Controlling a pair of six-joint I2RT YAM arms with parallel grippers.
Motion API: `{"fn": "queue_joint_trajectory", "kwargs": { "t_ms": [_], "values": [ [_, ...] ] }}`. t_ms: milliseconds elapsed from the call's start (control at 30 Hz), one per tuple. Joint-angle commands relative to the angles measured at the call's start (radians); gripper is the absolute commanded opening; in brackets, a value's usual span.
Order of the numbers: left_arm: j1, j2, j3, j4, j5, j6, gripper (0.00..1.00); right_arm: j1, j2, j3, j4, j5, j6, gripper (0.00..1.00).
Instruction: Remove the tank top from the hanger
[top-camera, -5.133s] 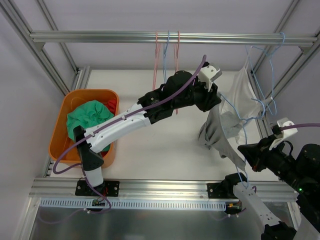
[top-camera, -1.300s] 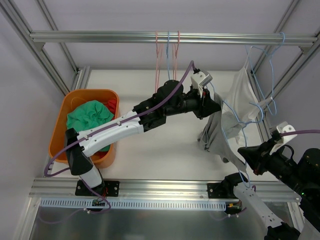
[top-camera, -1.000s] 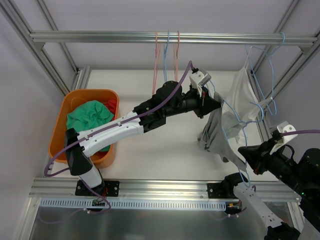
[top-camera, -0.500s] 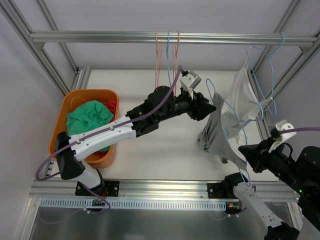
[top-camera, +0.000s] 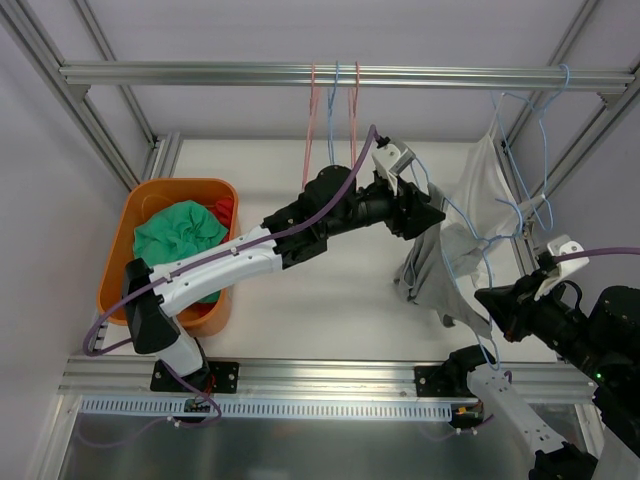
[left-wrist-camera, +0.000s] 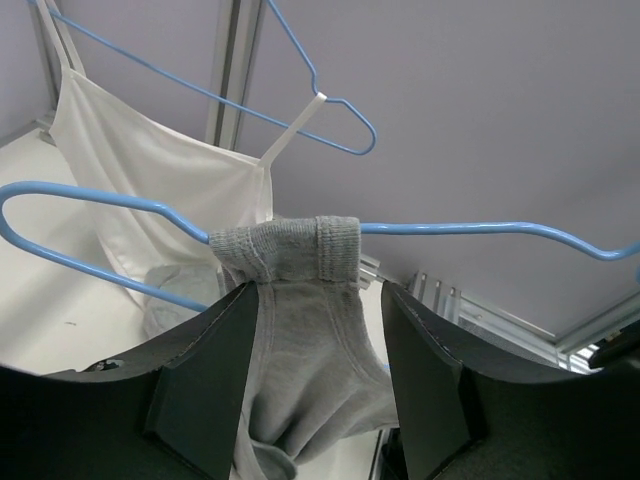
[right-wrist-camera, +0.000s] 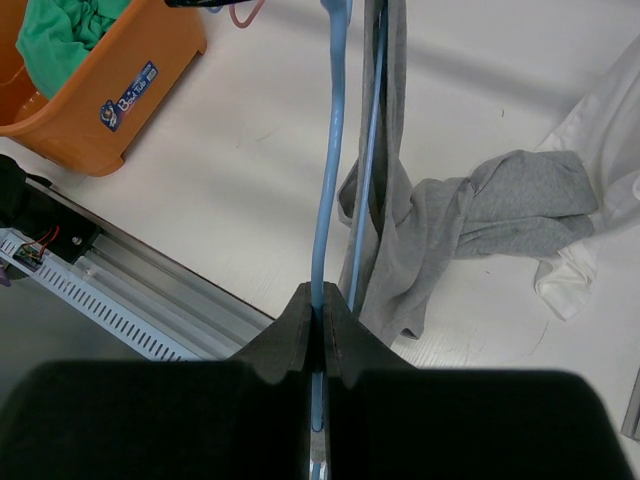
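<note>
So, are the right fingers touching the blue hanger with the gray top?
Touching. The right wrist view shows the right fingers shut on the blue hanger wire.

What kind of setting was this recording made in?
Probably a lab test cell staged for laundry handling: an aluminium frame rail, wire hangers hung from it, and an orange basket of clothes.

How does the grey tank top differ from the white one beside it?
The grey tank top has a wide strap folded over its blue hanger; the white tank top hangs by thin straps. The grey one's hanger is clamped in the right gripper; the white one's hanger is held by neither gripper. Both hang on blue wire hangers.
</note>
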Motion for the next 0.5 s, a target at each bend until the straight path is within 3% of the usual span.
{"fn": "queue_joint_trajectory", "kwargs": {
  "t_ms": [0, 133, 267, 467],
  "values": [
    [-0.003, 0.017, 0.048, 0.041, -0.007, 0.036, 0.52, 0.007, 0.018, 0.012, 0.075, -0.025, 0.006, 0.0],
    [0.004, 0.034, 0.062, 0.026, -0.053, 0.035, 0.47, 0.006, 0.015, 0.012, 0.073, -0.036, 0.005, 0.0],
    [0.004, 0.035, 0.066, 0.026, -0.061, 0.036, 0.32, 0.007, 0.018, 0.012, 0.073, -0.031, 0.0, 0.0],
    [0.004, 0.004, 0.037, 0.027, -0.063, 0.039, 0.36, 0.007, 0.026, 0.001, 0.075, -0.014, -0.006, 0.0]
  ]
}}
